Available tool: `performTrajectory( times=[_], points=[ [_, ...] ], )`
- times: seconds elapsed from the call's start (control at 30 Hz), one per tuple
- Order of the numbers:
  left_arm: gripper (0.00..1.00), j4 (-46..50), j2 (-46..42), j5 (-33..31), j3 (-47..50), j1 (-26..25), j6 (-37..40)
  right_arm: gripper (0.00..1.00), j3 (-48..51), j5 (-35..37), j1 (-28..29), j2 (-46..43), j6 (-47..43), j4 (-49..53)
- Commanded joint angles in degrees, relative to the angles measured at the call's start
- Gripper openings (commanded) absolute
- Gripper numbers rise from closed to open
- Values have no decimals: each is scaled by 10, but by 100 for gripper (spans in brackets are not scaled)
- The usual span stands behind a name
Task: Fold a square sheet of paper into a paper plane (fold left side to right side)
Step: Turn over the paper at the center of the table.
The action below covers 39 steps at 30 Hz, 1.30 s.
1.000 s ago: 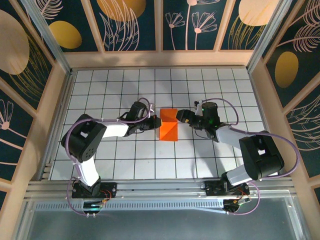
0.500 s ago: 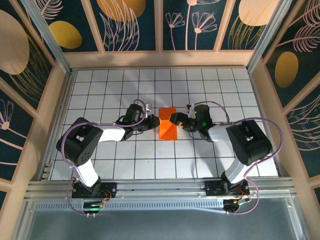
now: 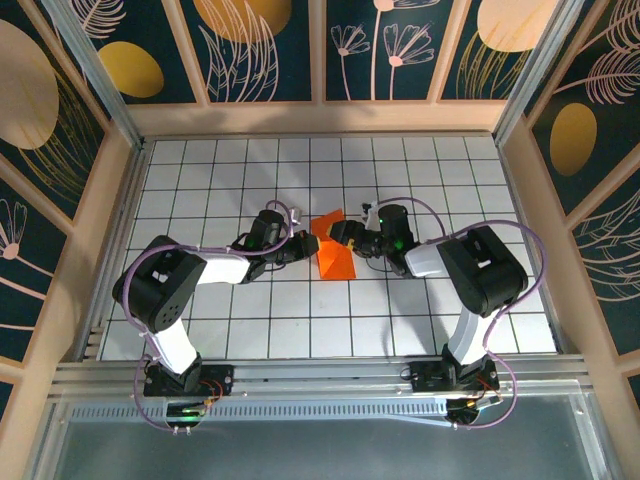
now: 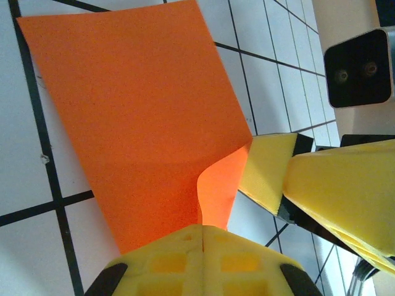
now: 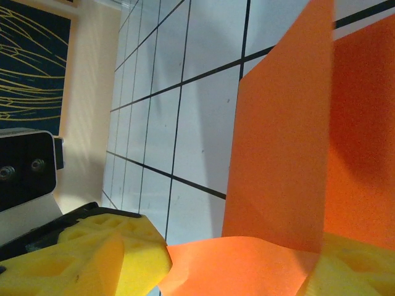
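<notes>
The square sheet of paper [image 3: 336,262] lay mid table [image 3: 210,310], away from all edges, left gripper [image 3: 306,243] closed tight pinning one side, right gripper [image 3: 342,234] jaws apart around a lifted flap, which likely needed a firm pinch and edge-aligned carry before any creasing.

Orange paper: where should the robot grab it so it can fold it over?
Grip the orange paper by its raised flap, on the robot's right side, coming in low from the right. That flap curls up off the table, so a finger fits beneath; the rest lies flat. The right end effector stands open around it.
</notes>
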State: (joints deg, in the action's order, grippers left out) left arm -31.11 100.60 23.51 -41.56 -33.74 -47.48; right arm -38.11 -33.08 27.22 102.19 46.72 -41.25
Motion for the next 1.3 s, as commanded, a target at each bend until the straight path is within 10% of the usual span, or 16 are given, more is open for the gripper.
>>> performTrajectory(
  times=[0.0,0.3,0.57,0.97,1.27],
  points=[
    [0,-6,12,-12,2,3,0,65,-14,-1,3,4,-4,0],
    [3,-2,17,-15,5,3,4,32,-32,23,4,13,-14,54],
    [34,35,-49,-62,12,4,27,3,-37,54,1,-23,-47,97],
    [70,87,-183,-89,-12,8,41,0,-28,3,-52,-165,-74,26],
    [98,-54,-243,-25,-12,18,-51,0,-1,-36,-92,-257,38,-143]
  ],
)
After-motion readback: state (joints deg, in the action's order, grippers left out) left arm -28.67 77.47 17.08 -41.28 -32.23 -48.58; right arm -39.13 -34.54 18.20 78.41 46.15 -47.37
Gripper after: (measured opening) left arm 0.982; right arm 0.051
